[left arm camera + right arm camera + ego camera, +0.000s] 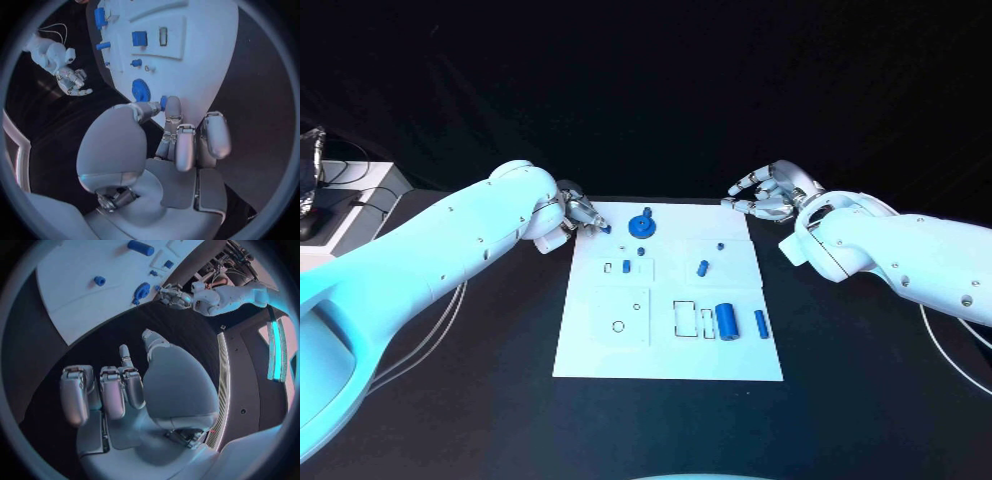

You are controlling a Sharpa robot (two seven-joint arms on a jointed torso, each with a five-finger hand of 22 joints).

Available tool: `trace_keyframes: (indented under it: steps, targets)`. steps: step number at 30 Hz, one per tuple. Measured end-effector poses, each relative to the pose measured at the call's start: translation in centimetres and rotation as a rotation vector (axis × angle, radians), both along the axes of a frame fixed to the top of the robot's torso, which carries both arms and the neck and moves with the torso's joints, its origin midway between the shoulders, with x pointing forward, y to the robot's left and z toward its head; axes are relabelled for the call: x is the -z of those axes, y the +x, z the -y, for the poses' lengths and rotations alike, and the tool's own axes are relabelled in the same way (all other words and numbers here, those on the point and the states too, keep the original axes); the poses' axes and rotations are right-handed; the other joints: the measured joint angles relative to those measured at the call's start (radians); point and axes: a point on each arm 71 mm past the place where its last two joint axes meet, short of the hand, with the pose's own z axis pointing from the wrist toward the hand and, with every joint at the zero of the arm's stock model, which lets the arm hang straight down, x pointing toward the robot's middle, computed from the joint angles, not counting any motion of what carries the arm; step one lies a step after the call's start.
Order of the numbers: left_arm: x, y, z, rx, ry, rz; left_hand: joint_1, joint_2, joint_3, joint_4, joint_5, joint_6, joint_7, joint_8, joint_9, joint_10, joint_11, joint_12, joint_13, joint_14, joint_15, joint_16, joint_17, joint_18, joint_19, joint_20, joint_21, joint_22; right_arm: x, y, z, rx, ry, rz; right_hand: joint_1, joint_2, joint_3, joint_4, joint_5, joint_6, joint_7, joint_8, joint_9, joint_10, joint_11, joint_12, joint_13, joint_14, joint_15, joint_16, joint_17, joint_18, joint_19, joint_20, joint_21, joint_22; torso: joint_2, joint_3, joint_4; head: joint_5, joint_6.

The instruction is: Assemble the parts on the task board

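The white task board (pixel 668 355) lies in the middle of the black table. My left hand (pixel 571 218) is at the board's far left corner, and its thumb and a finger pinch a small blue part (pixel 163 102) just above the board's edge. A round blue gear-like part (pixel 643 224) stands close beside it. A thick blue cylinder (pixel 728 321) and a thin blue rod (pixel 760 322) lie near the right edge. Small blue parts (pixel 627 266) sit mid-board. My right hand (pixel 769 195) hovers beyond the far right corner, off the board, fingers apart and holding nothing.
Open slots show on the board: a rectangular outline (pixel 685 318) and a round hole (pixel 619 325). A pale box with cables (pixel 358 195) stands at the table's far left. Thin cables (pixel 437 320) run along the left side.
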Motion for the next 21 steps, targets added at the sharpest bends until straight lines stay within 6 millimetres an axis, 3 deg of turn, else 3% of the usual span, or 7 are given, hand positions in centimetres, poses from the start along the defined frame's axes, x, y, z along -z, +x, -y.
trace_keyframes:
  steps: [3,5,10,13,17,19,21]
  targets:
    - [0.0,0.0,0.0,0.001,-0.007,-0.001,-0.016,0.003,0.000,0.000,0.021,0.000,0.000,0.004,0.000,0.000,0.000,0.000,0.000,0.000,0.000,0.000,0.000,0.000,0.001,-0.001,0.000,0.001,0.0,0.0,0.0,0.000,0.000,0.000,0.000,0.000,0.000,0.000,0.000,0.000,0.000,0.000,0.000,0.000,0.000,0.000,0.000,0.000,0.000,0.000,0.000,0.000,0.000,0.000,0.000,0.000,0.000,-0.0001,0.0002,0.001,0.000]
    - [0.0,0.0,0.1,0.003,-0.013,-0.002,-0.024,0.006,0.000,0.000,0.032,0.000,0.000,0.005,0.084,0.000,0.000,0.000,0.000,0.000,0.000,0.000,0.000,0.000,0.001,-0.001,0.000,0.003,0.0,0.0,0.0,0.000,0.000,0.000,0.000,0.000,0.000,0.000,0.000,0.000,0.000,0.000,0.000,0.000,0.000,0.000,0.000,0.000,0.000,0.000,0.000,0.000,0.000,0.000,0.000,0.000,0.000,0.0004,0.0002,0.002,0.002]
    - [-0.1,-0.1,0.2,0.009,-0.026,-0.002,-0.036,0.005,0.000,0.000,0.050,0.000,0.000,0.005,0.103,0.007,0.000,0.000,0.000,0.000,0.000,0.000,0.000,0.000,0.001,-0.001,0.004,0.004,0.0,0.1,0.0,0.001,-0.001,0.000,0.000,0.000,0.000,0.000,0.000,0.000,0.000,0.000,0.000,0.000,0.000,0.000,0.001,0.000,0.000,0.000,0.000,0.000,0.000,0.000,0.000,0.000,-0.001,0.0005,0.0004,0.004,0.003]
    - [-0.1,-0.2,0.2,0.010,-0.036,-0.004,-0.054,0.003,-0.002,-0.002,0.075,0.001,-0.001,0.005,0.178,0.009,-0.001,-0.004,0.000,-0.002,-0.002,0.004,0.000,-0.010,0.003,-0.003,0.004,0.008,0.0,0.1,0.0,0.001,-0.001,0.000,0.000,0.000,0.000,0.000,0.000,0.000,0.000,0.000,0.000,0.000,0.000,0.000,0.001,0.000,0.000,0.000,0.000,0.000,0.000,0.000,0.000,0.000,-0.001,0.0002,0.0004,0.005,0.004]
    - [-0.3,-0.5,0.1,0.017,-0.053,-0.006,-0.082,-0.007,-0.026,-0.026,0.183,0.025,-0.005,0.005,0.203,0.033,-0.007,-0.005,0.000,-0.002,-0.009,0.017,0.000,-0.010,0.018,-0.017,0.021,0.029,0.0,0.1,0.1,0.002,-0.001,0.000,0.000,0.000,0.000,0.000,0.000,0.000,0.000,0.000,0.000,0.000,0.000,0.000,0.001,0.000,0.000,0.000,0.000,0.000,0.000,0.000,0.000,0.000,-0.001,0.0003,0.0003,0.006,0.005]
    - [-0.5,-0.8,0.1,0.025,-0.063,-0.004,-0.088,-0.014,-0.041,-0.041,0.238,0.039,-0.009,0.001,0.204,0.049,-0.012,-0.010,0.000,0.001,-0.015,0.018,0.000,-0.024,0.038,-0.019,0.035,0.052,0.0,0.1,0.1,0.003,-0.001,0.000,0.000,0.000,0.000,0.000,0.000,0.000,0.000,0.000,0.000,0.000,0.000,0.000,0.001,0.000,0.000,0.000,0.000,0.000,0.000,0.000,0.000,0.000,-0.001,0.0006,0.0002,0.007,0.005]
    - [-0.8,-1.1,0.1,0.032,-0.071,0.000,-0.096,-0.013,-0.056,-0.056,0.294,0.047,-0.008,-0.012,0.210,0.059,-0.016,-0.015,0.000,-0.001,-0.018,0.025,0.000,-0.024,0.054,-0.021,0.044,0.067,0.0,0.1,0.2,0.005,-0.002,0.000,0.000,0.000,0.000,0.000,0.000,0.000,0.000,0.000,0.000,0.000,0.000,0.000,0.001,0.000,0.000,0.000,0.000,0.000,0.000,0.000,0.000,0.000,-0.002,0.0007,0.0002,0.008,0.006]
